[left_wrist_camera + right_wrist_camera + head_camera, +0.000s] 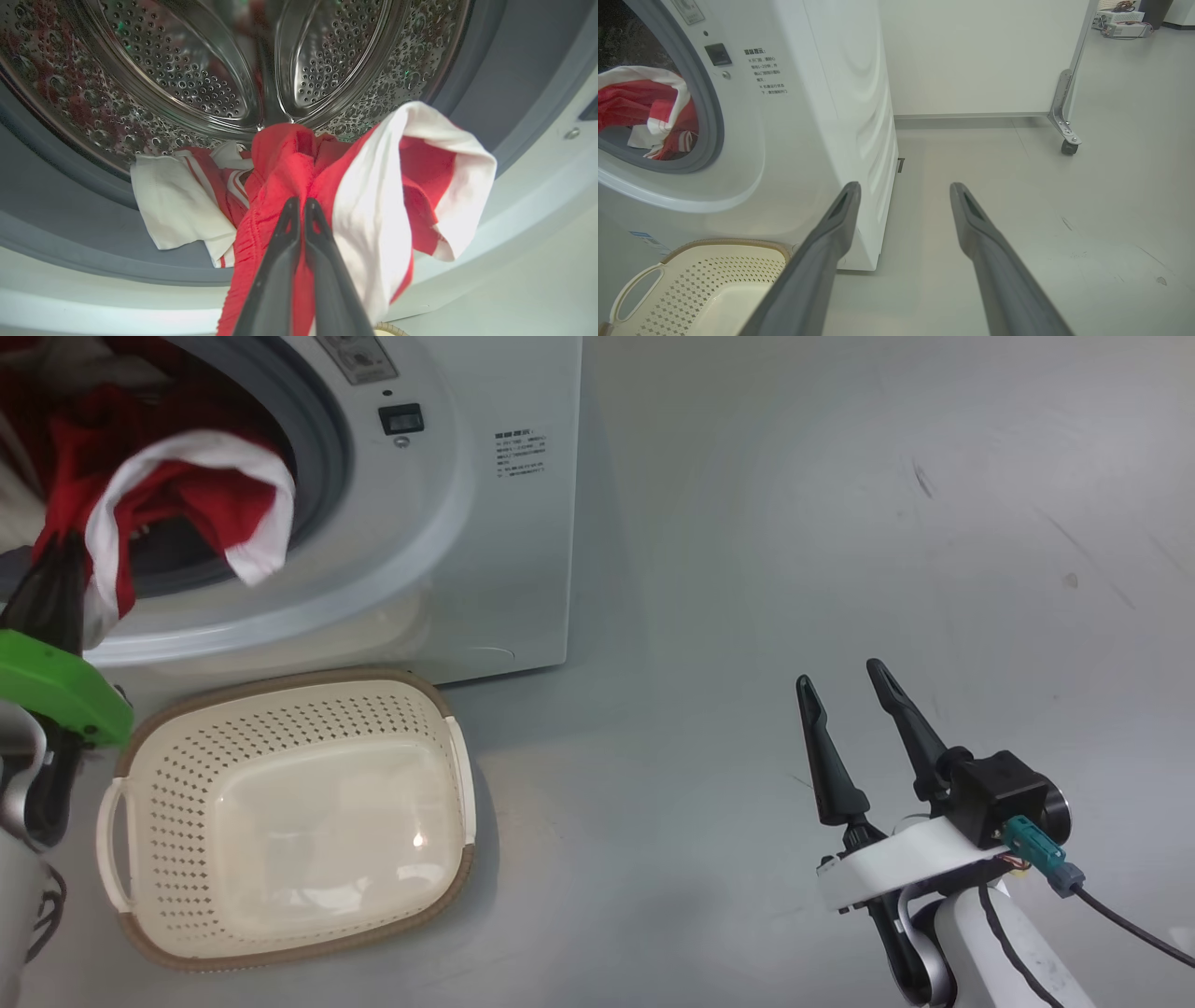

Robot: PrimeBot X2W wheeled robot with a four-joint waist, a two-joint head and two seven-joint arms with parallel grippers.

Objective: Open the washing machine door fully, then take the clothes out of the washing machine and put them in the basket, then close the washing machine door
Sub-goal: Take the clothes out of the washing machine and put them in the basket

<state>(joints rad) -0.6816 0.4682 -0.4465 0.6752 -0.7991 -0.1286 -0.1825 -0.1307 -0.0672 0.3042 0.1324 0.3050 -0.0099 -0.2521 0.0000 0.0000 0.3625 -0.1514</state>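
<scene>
The white washing machine (504, 551) stands at the upper left with its opening uncovered; the washing machine door is out of view. Red clothes (187, 495) with white trim spill over the grey rubber ring. My left gripper (63, 543) is shut on the red fabric at the drum's mouth. In the left wrist view its fingers (299, 203) pinch the clothes (280, 154) in front of the steel drum (187, 70), with more white cloth lying to the left. The cream basket (308, 674) sits on the floor below the opening. My right gripper (845, 677) hovers open over bare floor, far right of the basket.
In the right wrist view the open right gripper (903, 186) points past the washing machine's (808, 116) side, with the basket (724, 242) at lower left. A white wall panel on a caster wheel (1066, 147) stands behind. Grey floor stretches to the right.
</scene>
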